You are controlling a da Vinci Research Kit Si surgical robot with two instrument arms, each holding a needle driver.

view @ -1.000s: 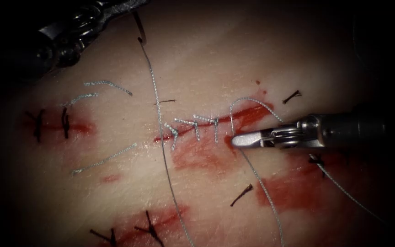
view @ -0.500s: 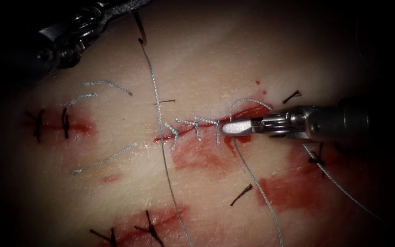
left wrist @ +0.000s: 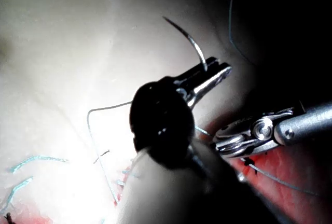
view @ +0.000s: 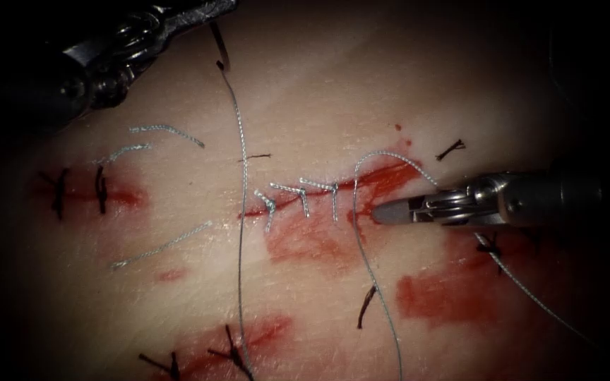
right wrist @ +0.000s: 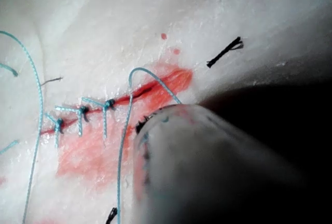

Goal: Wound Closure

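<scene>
We see the left pincer (left wrist: 218, 68) pinching the needle (left wrist: 188, 38) near its thread end, held clear above the tissue (view: 319, 92). Right pincer (view: 390, 211) pressed together, empty, over the cut (view: 361, 180). Thread (view: 240, 176) looks limp; needle stiff, slippery, best gripped mid-curve.

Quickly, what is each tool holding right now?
Left tool: shut on the needle, clear of the tissue.
Right tool: shut, holding nothing.

The left arm's tool (view: 210, 10), at far left, grips the needle (view: 219, 48) clear of the tissue (view: 305, 92). The right arm's tool (view: 390, 210), jaws together, rests at the right end of the cut (view: 319, 194), crossed by thread (view: 365, 247).
</scene>
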